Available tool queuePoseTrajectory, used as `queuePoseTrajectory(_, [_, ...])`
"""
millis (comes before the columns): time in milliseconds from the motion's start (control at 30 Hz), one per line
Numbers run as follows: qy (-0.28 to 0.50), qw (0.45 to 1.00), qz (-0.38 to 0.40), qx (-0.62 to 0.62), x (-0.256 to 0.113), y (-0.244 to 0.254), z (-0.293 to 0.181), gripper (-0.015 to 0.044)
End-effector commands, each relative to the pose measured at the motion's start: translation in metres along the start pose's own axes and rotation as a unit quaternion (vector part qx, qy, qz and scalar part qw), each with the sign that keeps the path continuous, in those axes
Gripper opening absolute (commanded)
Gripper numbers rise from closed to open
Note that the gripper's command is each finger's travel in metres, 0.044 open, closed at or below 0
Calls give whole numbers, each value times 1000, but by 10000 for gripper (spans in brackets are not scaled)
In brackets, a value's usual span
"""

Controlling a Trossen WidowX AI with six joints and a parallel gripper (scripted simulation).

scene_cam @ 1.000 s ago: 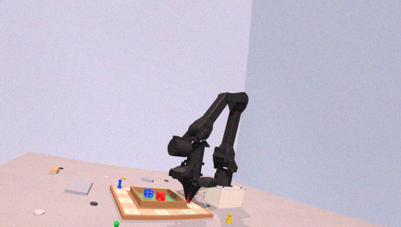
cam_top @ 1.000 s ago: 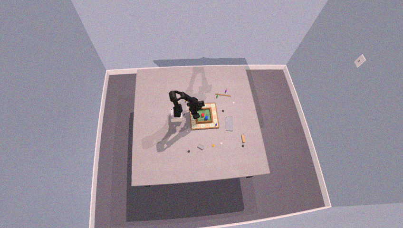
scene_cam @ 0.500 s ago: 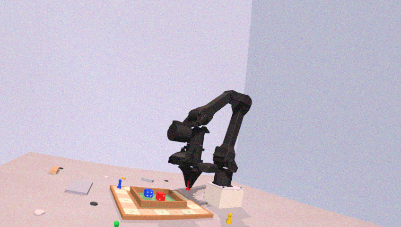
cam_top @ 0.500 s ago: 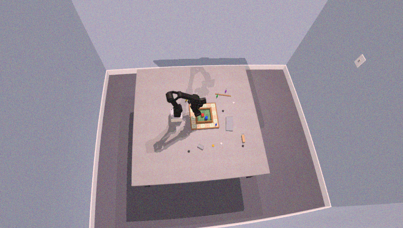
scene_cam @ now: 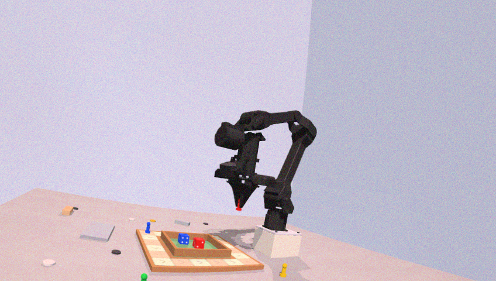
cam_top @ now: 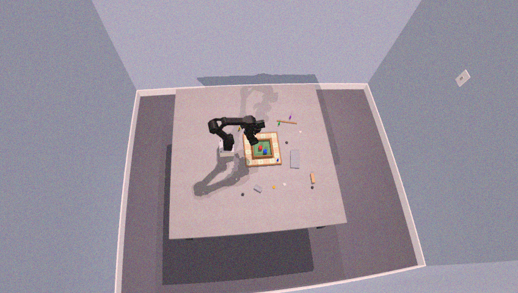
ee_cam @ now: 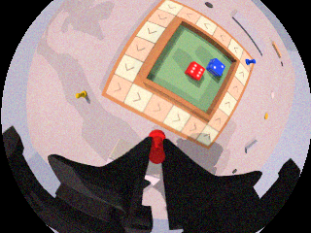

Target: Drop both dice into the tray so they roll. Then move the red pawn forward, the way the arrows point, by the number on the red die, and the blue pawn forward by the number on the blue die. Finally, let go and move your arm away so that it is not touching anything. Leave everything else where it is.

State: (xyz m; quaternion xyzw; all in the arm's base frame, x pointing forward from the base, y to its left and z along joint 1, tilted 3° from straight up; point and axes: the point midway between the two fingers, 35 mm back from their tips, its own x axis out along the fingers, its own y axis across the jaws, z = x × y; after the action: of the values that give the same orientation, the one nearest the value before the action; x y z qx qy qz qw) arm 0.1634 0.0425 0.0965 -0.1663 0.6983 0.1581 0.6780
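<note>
My gripper point(scene_cam: 240, 204) point(ee_cam: 156, 142) is shut on the red pawn point(scene_cam: 238, 208) point(ee_cam: 156, 152), which hangs upright above the board's near-robot side, clear of it. The board point(scene_cam: 209, 269) point(ee_cam: 128, 67) has arrowed squares around the tray point(scene_cam: 202, 252) point(ee_cam: 177, 99). The red die point(cam_top: 260, 148) point(scene_cam: 198, 242) point(ee_cam: 195, 71) lies in the tray; its top shows two rows of three pips. The blue die point(cam_top: 264, 151) point(scene_cam: 183, 239) point(ee_cam: 216, 67) lies beside it in the tray; its top number is hard to read. The blue pawn point(cam_top: 277, 160) point(scene_cam: 147, 228) point(ee_cam: 250, 61) stands at a far board corner.
A yellow pawn point(cam_top: 239, 129) point(scene_cam: 283, 270) point(ee_cam: 82, 94) stands off the board near the arm. A green pawn point(cam_top: 278, 124) point(scene_cam: 144, 277), a purple piece point(cam_top: 289, 117) and a stick point(cam_top: 289, 122) lie beyond another side. A grey slab point(cam_top: 294, 159) point(scene_cam: 97, 232), an orange block point(cam_top: 312, 177) point(scene_cam: 67, 210) and small discs lie around.
</note>
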Motion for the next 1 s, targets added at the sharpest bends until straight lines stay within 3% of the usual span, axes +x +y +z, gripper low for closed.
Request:
queuePoseTrajectory(0, [0, 1000, -3, 2, -3, -2, 1, 0])
queuePoseTrajectory(967, [5, 1000, -11, 22, 42, -122, 61, 0])
